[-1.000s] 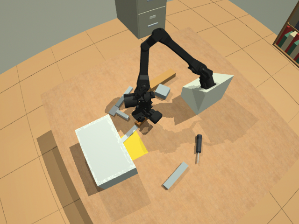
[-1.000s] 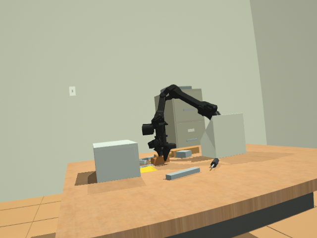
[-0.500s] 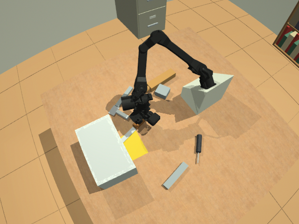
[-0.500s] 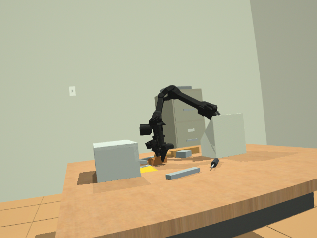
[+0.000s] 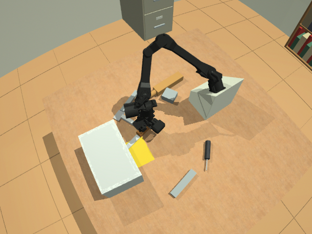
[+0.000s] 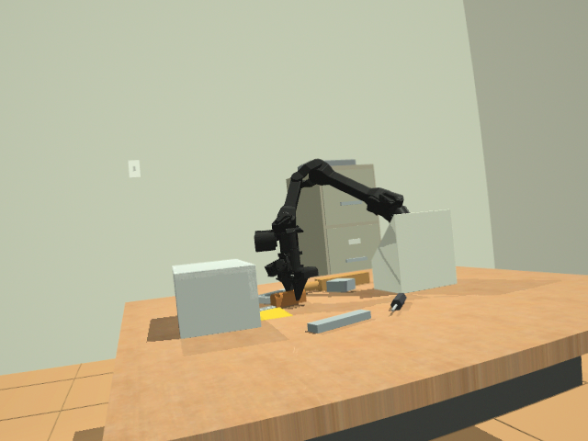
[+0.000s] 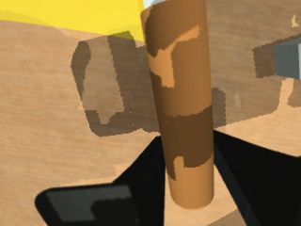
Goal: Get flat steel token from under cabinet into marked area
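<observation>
The white cabinet (image 5: 108,153) (image 6: 218,301) stands beside the yellow marked area (image 5: 145,153) (image 6: 276,314) (image 7: 71,14). My gripper (image 5: 146,128) (image 6: 293,295) (image 7: 183,137) is shut on the orange-brown wooden handle (image 5: 141,131) (image 6: 284,299) (image 7: 181,94) of a tool, low over the table beside the marked area. The tool's flat grey blade (image 5: 133,141) runs across the marked area's corner to the cabinet's front edge; whether its tip is under the cabinet is hidden. The steel token is not visible in any view, and the vent slots do not show.
A grey angled piece (image 5: 117,115) lies behind the gripper. A grey block (image 5: 169,94) (image 6: 340,285) and a wooden piece (image 5: 168,83) lie near the arm. A screwdriver (image 5: 207,149) (image 6: 399,301) and a grey bar (image 5: 183,183) (image 6: 339,322) lie farther out. A pale wedge-shaped box (image 5: 221,100) (image 6: 427,251) stands by the arm's base.
</observation>
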### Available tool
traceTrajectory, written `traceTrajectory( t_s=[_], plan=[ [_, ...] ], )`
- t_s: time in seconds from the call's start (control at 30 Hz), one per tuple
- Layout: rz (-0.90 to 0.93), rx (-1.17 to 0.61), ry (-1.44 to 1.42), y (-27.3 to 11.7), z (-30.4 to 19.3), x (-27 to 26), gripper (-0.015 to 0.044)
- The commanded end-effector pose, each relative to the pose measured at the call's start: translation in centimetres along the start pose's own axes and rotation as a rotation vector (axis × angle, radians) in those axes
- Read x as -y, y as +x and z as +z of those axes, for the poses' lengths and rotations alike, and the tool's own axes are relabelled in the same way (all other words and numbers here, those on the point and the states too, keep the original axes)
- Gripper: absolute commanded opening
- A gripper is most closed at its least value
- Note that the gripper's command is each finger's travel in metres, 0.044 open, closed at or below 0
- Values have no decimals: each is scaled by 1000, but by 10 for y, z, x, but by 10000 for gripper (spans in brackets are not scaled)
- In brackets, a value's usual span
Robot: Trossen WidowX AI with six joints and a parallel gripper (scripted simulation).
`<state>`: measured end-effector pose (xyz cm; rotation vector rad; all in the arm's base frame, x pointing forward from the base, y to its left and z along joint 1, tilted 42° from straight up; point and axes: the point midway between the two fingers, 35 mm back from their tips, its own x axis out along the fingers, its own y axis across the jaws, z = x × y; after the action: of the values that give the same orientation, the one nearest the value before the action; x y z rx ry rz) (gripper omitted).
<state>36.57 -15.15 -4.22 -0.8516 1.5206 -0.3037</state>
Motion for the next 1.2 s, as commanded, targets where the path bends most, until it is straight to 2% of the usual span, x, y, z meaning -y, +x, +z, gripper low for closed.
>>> traceTrajectory(
  t_s=[0.0, 1.17],
  plan=[
    [-1, 1, 6, 0, 6, 0, 0],
    [-1, 2, 7, 0, 35, -8, 0]
  ],
)
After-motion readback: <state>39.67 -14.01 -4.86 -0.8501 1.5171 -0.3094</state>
